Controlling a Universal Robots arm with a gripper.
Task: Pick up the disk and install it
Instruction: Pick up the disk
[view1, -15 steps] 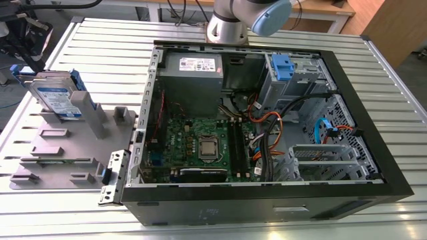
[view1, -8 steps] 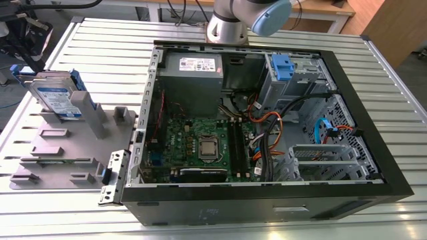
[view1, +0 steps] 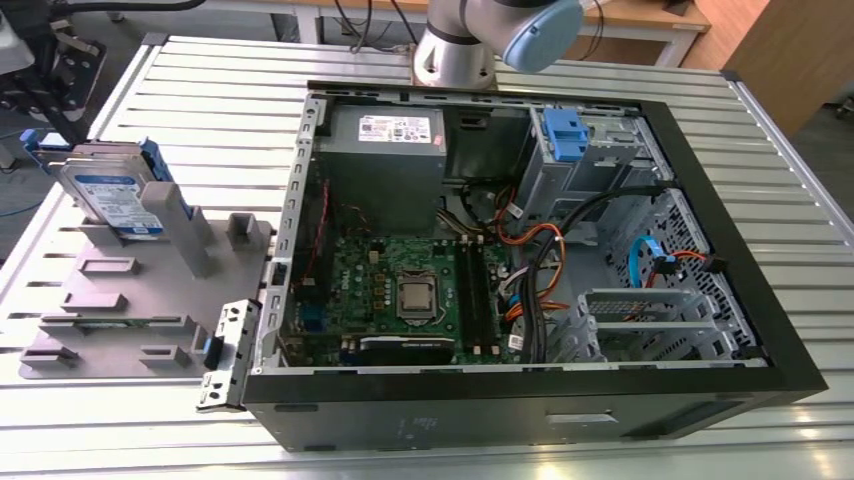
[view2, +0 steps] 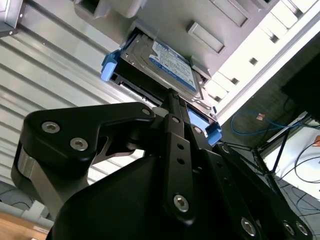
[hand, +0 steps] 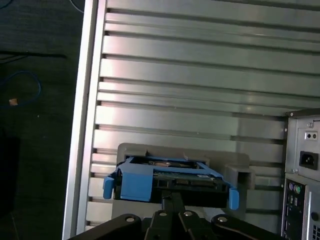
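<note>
Gripper (hand: 172, 196), pressed together and empty, hangs just short of the disk (view1: 114, 195), a flat silver metal drive with blue plastic rails. It stands propped in the grey plastic fixture (view1: 134, 322), probably so an edge is free to grasp.

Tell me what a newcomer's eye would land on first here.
The open computer case with its green motherboard dominates the middle of the exterior view. On that view's left, the disk stands propped on a grey fixture. In the second wrist view, the black claw sits right by its blue-railed edge.
</note>
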